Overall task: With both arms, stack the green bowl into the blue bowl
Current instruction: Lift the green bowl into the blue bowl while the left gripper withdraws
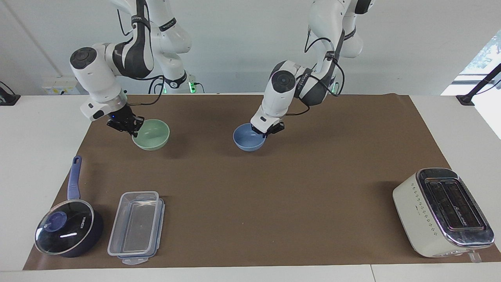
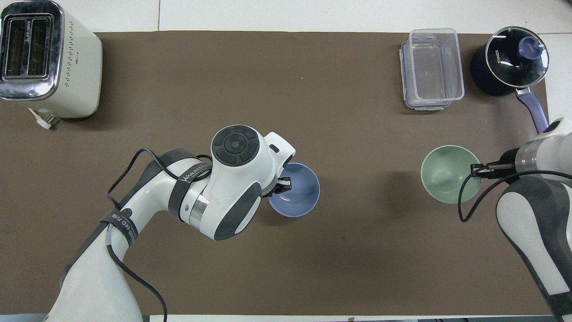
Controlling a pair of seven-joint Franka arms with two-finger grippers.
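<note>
You see the left gripper (image 1: 269, 129) over the middle of the brown mat (image 1: 274, 188), clamped on the rim of the blue bowl (image 1: 248, 139) at the edge toward the left arm's end. The bowl hangs upright and nearly level, its shadow on the mat just beneath it; whether its base touches the mat cannot be told. In the overhead view the left gripper (image 2: 284, 185) shows at the same rim, partly covered by the arm's wrist, with the blue bowl (image 2: 297, 192) open side up.

You see the right gripper (image 1: 131, 128) over the right arm's end of the mat, pinched shut on the rim of the green bowl (image 1: 152, 135). The bowl hangs upright and nearly level, and a shadow lies on the mat beside it. In the overhead view the right gripper (image 2: 479, 169) meets the green bowl (image 2: 447, 173) at the rim on the side toward the right arm's end.

The two bowls are well apart, with bare mat between them.

Other items on the mat, all farther from the robots than the bowls:
- Toaster (image 1: 442, 213), at the left arm's end.
- Clear container (image 1: 136, 227), at the right arm's end.
- Lidded saucepan (image 1: 68, 227), beside the container, its handle pointing toward the robots.
</note>
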